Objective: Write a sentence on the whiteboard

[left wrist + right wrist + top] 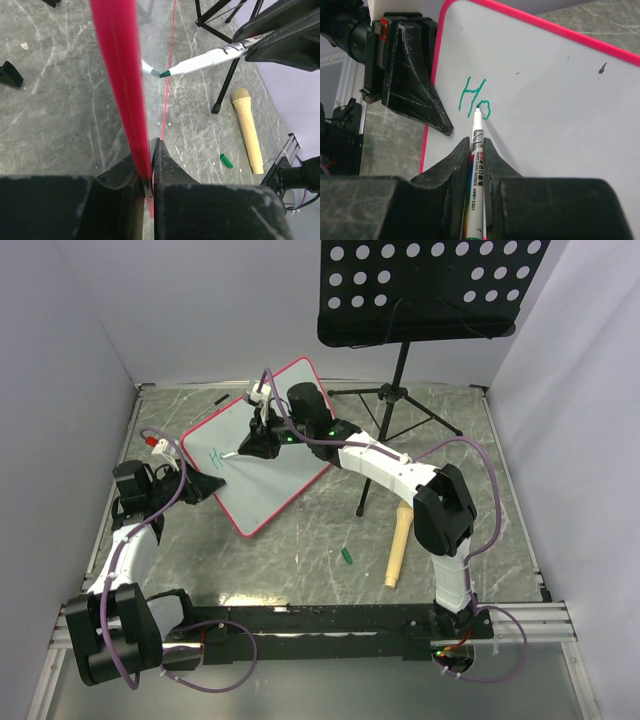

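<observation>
The whiteboard (285,440), white with a pink-red frame, is held tilted over the table. My left gripper (212,485) is shut on its left frame edge (120,75), the frame pinched between the jaws (152,145). My right gripper (250,447) is shut on a white marker (476,150), gripped between the jaws (477,142). The marker's teal tip touches the board (560,100) at the letter "o". The sentence (475,100) reads "Ho" in teal-green near the board's left edge. It also shows in the top view (216,454). The marker also shows in the left wrist view (210,59).
A black perforated music stand (425,290) stands at the back right, its tripod legs (400,400) just right of the board. A tan wooden handle (398,548) and a green marker cap (346,556) lie on the marble table. Grey walls close in the sides.
</observation>
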